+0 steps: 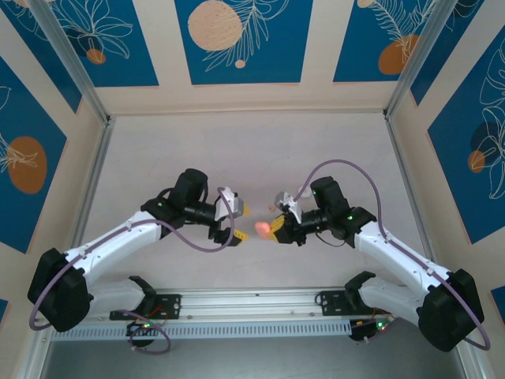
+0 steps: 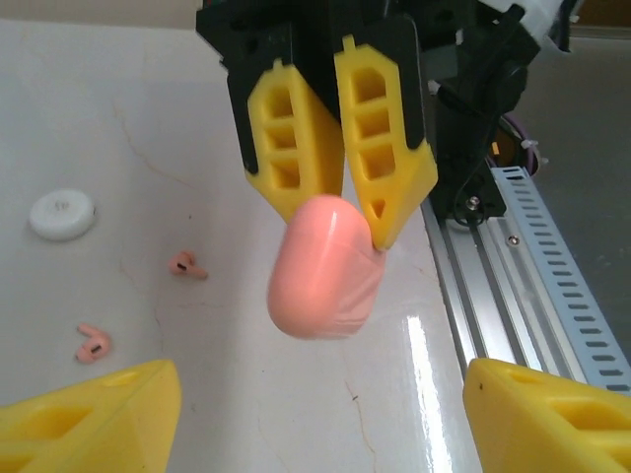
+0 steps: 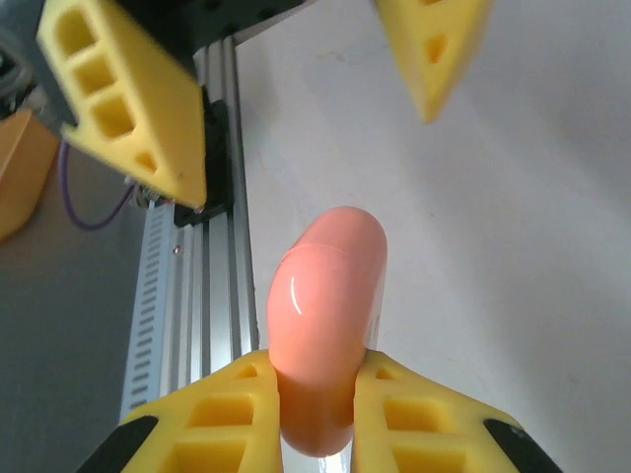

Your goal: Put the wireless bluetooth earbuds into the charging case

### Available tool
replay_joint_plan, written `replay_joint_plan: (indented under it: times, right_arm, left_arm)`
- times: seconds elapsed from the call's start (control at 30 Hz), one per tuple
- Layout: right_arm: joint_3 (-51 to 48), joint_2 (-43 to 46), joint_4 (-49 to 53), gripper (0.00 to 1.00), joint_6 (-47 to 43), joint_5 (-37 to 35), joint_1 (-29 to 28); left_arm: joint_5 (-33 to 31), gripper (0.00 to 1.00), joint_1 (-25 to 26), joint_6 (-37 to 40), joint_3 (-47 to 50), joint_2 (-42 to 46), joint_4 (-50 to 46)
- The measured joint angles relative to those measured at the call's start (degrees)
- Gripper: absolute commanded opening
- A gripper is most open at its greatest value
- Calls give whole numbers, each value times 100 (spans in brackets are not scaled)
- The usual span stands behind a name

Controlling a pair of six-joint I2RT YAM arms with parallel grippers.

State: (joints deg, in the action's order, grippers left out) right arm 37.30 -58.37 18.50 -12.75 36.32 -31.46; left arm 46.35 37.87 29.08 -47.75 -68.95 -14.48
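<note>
One charging case (image 2: 320,281), clamped in the right gripper (image 2: 337,227), points at the wide-open left gripper (image 3: 308,156) nearby.

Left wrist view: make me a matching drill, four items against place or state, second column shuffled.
1. charging case
2. earbuds
3. round disc
4. left jaws

A. open, holding nothing
B. white, lying on the table
C. clamped in the right jaws
D. pink, two loose on the table

Pairs: 1-C, 2-D, 3-B, 4-A
</note>
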Motion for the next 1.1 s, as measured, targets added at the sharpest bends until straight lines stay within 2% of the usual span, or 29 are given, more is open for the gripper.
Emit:
replay_joint_plan:
  times: [0.2,0.43,0.73,1.1]
  right_arm:
    - [240,-164,195,14,-966,120,-216]
    - [673,-695,426,14,-1633,118,-549]
    - [1003,-1128,507,14,-1950,103,-723]
    - [1047,-1204,514,14,-1989,98,-748]
  left_arm:
    - [173,67,0,841,-619,-151,-960]
    - [210,56,2,1471,-765,-422,-1751]
    - [160,41,68,1775,-988,-713,-2262]
    - [142,23,116,1849,-1019,-743,-2393]
